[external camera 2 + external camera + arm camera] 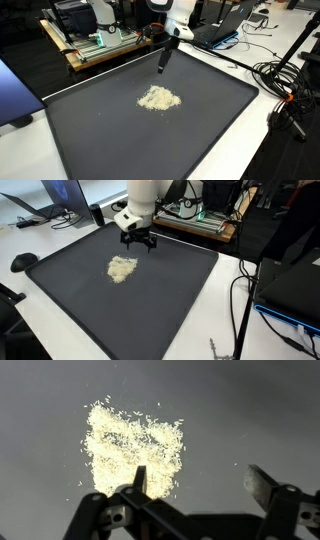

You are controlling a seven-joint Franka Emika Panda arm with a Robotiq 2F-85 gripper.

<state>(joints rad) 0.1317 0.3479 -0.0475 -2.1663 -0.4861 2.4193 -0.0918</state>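
One loose heap of pale grains (pixel 122 269), rice-like, lies on the dark mat (pixel 185 300) covering the desk (pixel 45 248), near mat centre. Likely light, dry and with no cohesion, so it'll scatter and slip between fingers. There's nothing to pinch; pushing or scooping from the heap's edge looks better. The pincer (pixel 138 246) hangs empty with its jaws apart, just past the heap's far edge. In the wrist view the heap (pixel 133 448) sits ahead of one finger (pixel 140 478), off the gap's centre.
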